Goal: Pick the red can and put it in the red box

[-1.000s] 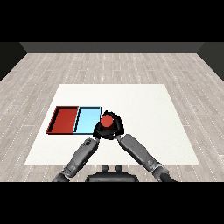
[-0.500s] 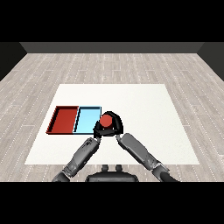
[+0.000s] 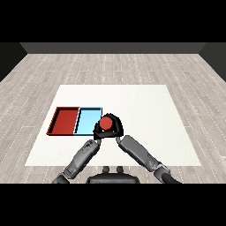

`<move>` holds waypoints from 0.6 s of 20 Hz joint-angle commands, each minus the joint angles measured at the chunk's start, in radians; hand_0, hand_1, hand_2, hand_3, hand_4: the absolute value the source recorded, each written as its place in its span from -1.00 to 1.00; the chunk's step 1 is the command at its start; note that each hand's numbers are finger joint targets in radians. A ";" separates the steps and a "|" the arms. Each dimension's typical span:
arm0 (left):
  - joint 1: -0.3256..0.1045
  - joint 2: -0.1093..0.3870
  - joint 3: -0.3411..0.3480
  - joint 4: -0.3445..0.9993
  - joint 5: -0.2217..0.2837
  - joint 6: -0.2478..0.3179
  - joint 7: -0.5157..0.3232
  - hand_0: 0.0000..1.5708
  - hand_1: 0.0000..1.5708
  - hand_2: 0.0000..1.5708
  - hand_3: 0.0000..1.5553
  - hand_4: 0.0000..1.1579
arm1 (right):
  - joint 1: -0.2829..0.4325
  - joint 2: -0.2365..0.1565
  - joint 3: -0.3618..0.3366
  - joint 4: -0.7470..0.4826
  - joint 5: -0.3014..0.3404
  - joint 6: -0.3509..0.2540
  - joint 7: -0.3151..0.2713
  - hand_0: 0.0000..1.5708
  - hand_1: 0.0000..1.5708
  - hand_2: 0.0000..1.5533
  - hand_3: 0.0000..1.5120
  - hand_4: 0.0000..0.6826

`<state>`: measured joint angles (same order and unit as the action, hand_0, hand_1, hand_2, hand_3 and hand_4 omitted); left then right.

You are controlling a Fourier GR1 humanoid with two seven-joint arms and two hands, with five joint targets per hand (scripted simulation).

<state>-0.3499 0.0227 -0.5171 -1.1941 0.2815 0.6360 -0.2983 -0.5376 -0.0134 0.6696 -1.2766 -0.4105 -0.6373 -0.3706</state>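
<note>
At far left lies the shallow red tray (image 3: 66, 121), with the light blue tray (image 3: 88, 120) touching its right side on the white table (image 3: 145, 106). Just right of the blue tray, the round red can (image 3: 105, 123) sits inside the black right hand (image 3: 115, 127), whose fingers curl round it. The black left hand (image 3: 97, 132) is beside the can; its fingers cannot be made out. The step looks like handing the can from the right hand to the left: next, the can must travel left past the blue tray. No writing is legible.

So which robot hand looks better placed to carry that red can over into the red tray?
The left robot hand, probably, though the right one curls round the red can already. The left robot hand sits nearer the red tray, and it rests beside the can to take it over.
</note>
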 commanded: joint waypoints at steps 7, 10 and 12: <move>-0.035 -0.022 0.040 0.003 -0.023 0.020 -0.015 1.00 1.00 0.95 0.87 0.93 | 0.025 0.013 -0.033 -0.021 0.106 0.050 0.089 -1.00 -1.00 -1.00 -1.00 -1.00; -0.059 -0.022 0.043 -0.023 -0.055 0.033 0.042 1.00 1.00 0.95 0.87 0.93 | -0.047 0.013 -0.069 0.046 0.066 0.076 0.092 -1.00 -1.00 -1.00 -1.00 -1.00; -0.029 -0.022 0.042 -0.006 -0.074 0.011 -0.016 1.00 1.00 0.96 0.89 0.94 | 0.101 0.002 -0.051 -0.069 0.132 0.109 0.082 -1.00 -1.00 -1.00 -1.00 -1.00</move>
<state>-0.3772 0.0056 -0.4826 -1.1698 0.2419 0.6426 -0.3199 -0.5072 -0.0042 0.6217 -1.2972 -0.3202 -0.5700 -0.3002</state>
